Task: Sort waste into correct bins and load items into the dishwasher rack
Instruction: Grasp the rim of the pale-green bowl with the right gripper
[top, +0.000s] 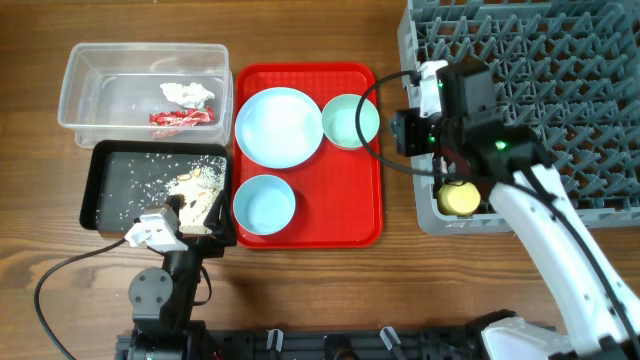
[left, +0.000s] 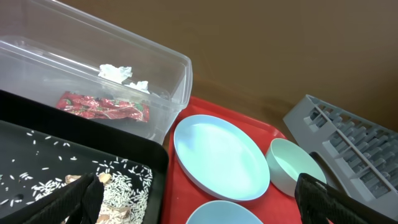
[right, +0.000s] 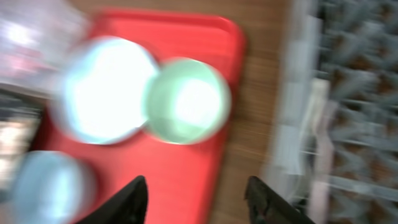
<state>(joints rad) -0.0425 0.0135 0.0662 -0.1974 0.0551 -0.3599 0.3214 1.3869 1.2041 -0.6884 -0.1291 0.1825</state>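
Note:
The pale blue plate (top: 278, 126), light green bowl (top: 350, 121) and small pale blue bowl (top: 264, 204) sit on the red tray (top: 340, 200). The clear tub (top: 90, 75) holds the red-and-white wrapper (top: 182, 117) and white tissue (top: 188, 93). The black tray (top: 110, 190) holds rice scraps (top: 195, 185). A yellow-green cup (top: 460, 197) stands in the grey rack (top: 560, 80). My left gripper (left: 199, 202) is open and empty over the black tray's right edge. My right gripper (right: 196, 196) is open and empty between the red tray and the rack.
The right wrist view is motion-blurred; it shows the light green bowl (right: 186, 101), the plate (right: 102, 90) and the rack's edge (right: 298, 112). A black cable (top: 380, 130) loops over the red tray's right side. Bare wood table lies around.

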